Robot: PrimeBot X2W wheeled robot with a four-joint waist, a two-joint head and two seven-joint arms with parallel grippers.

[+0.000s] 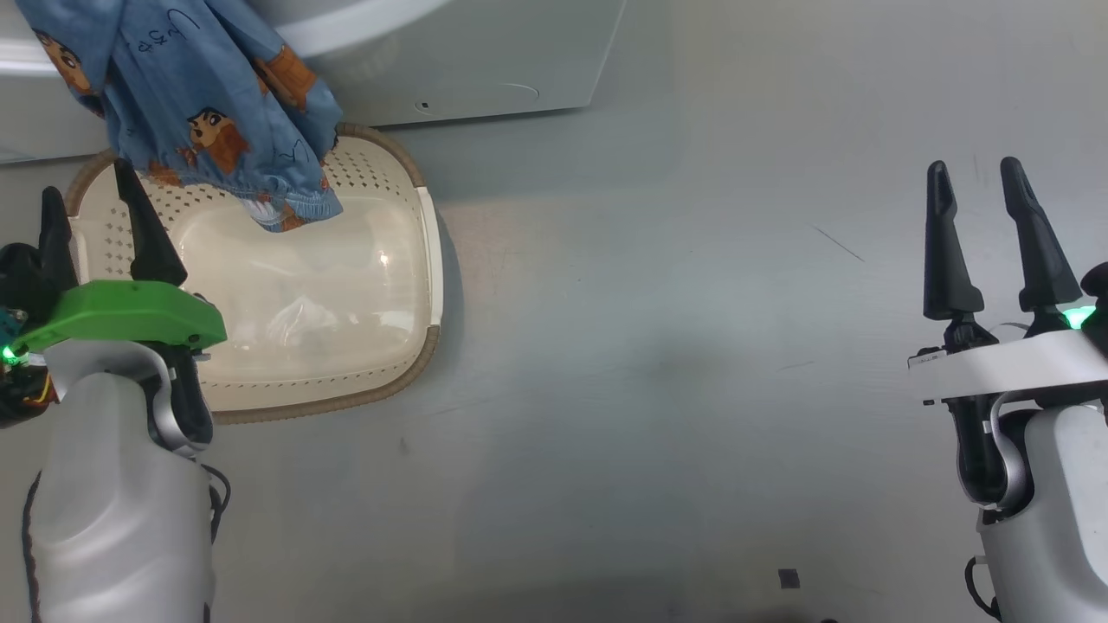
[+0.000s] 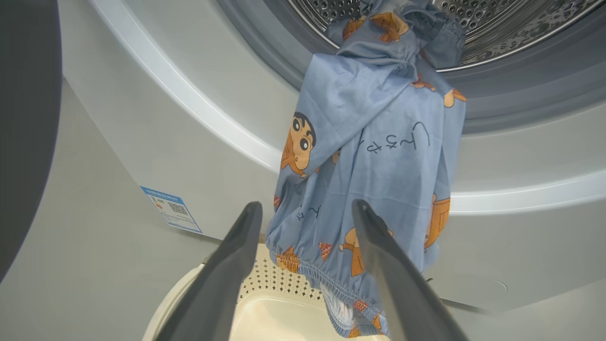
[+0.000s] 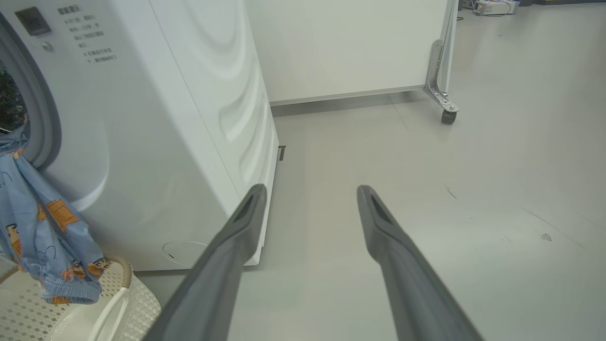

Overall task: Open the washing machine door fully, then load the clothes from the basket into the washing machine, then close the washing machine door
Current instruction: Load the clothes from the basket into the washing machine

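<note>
The light-blue printed clothes (image 2: 378, 142) hang out of the washing machine's steel drum (image 2: 502, 23), draped over the grey gasket, with the hem dangling above the cream basket (image 1: 430, 260). The same clothes (image 1: 208, 112) show at the top left of the head view and beside the washing machine (image 3: 156, 118) in the right wrist view. My left gripper (image 2: 307, 207) is open, just short of the hanging hem, holding nothing. The washing machine door (image 2: 23, 118) stands swung open at the left. My right gripper (image 1: 976, 173) is open over bare floor, far right of the basket.
A blue label (image 2: 171, 208) sits on the machine's lower front. The basket (image 3: 137, 303) stands on the floor right against the machine's front. A white wheeled panel (image 3: 350, 47) with a caster (image 3: 447, 116) stands behind the machine, with grey floor stretching to the right.
</note>
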